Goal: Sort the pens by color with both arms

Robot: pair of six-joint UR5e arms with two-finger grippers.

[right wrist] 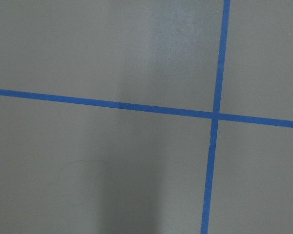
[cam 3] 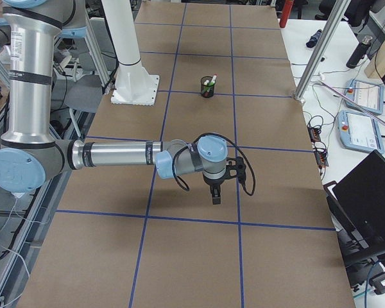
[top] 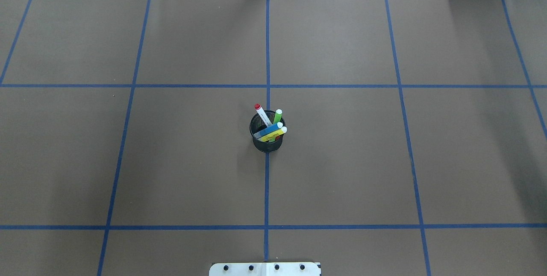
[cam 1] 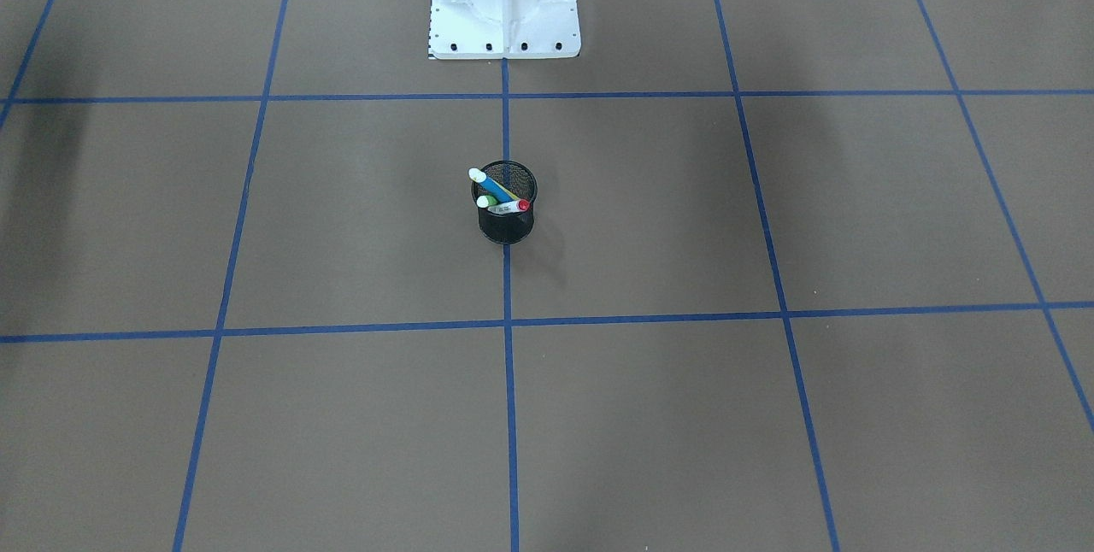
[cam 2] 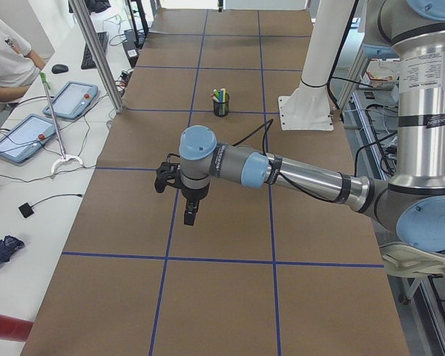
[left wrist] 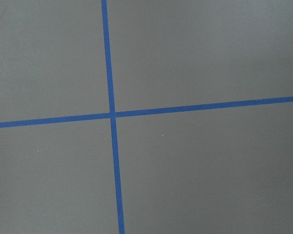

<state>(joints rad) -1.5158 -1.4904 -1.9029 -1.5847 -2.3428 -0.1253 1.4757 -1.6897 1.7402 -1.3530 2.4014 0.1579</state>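
Note:
Four pens stand together in a black mesh cup (top: 267,142) at the table's middle: a white one with a red cap (top: 261,115), a green one (top: 277,116), a blue one (top: 269,130) and a yellow one (top: 277,133). The cup also shows in the front view (cam 1: 506,226). My left gripper (cam 2: 189,216) hangs over the table far from the cup, seen only in the left side view. My right gripper (cam 3: 216,196) hangs likewise, seen only in the right side view. I cannot tell whether either is open or shut. Both wrist views show only table.
The table is brown paper with a grid of blue tape lines (top: 267,54). The white base mount (cam 1: 504,1) stands behind the cup. Operators' tablets (cam 2: 30,133) and a laptop (cam 3: 372,199) lie on side tables beyond the table's far edge.

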